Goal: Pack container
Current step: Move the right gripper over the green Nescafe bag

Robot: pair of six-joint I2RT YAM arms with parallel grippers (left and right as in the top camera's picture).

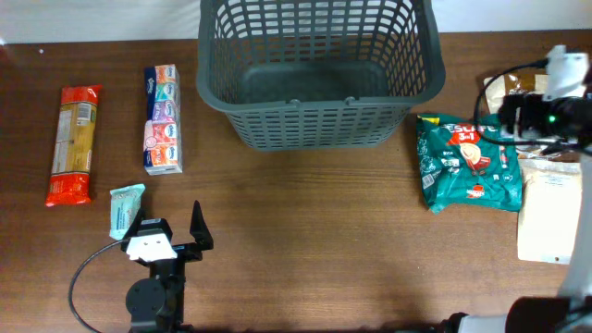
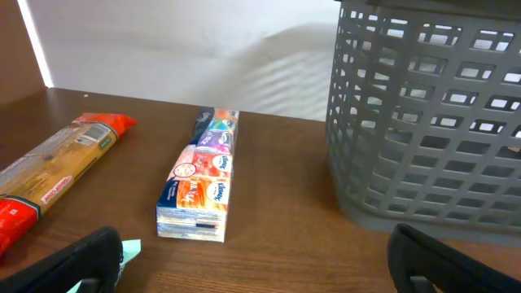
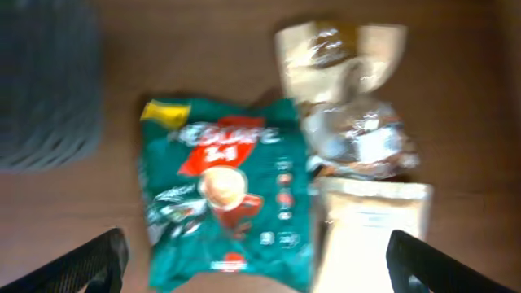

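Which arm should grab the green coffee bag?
Probably the right arm: the right tool hangs open close by the green coffee bag, while the left tool sits across the table near the tissues.

Robot lab setup, bare wood tabletop (image 1: 305, 240), plain white wall (image 2: 179, 57) behind, left arm (image 1: 153, 282) trailing a loose black cable (image 1: 73, 289), right arm (image 1: 555, 88) opposite, pasta (image 1: 74, 143), tissues (image 1: 163, 118), coffee bag (image 1: 467, 162) laid out around a grey basket (image 1: 314, 120)

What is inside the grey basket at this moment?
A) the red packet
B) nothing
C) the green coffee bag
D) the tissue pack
B: from overhead the container shows a bare floor; the green coffee bag and the tissue pack lie on the table outside it.
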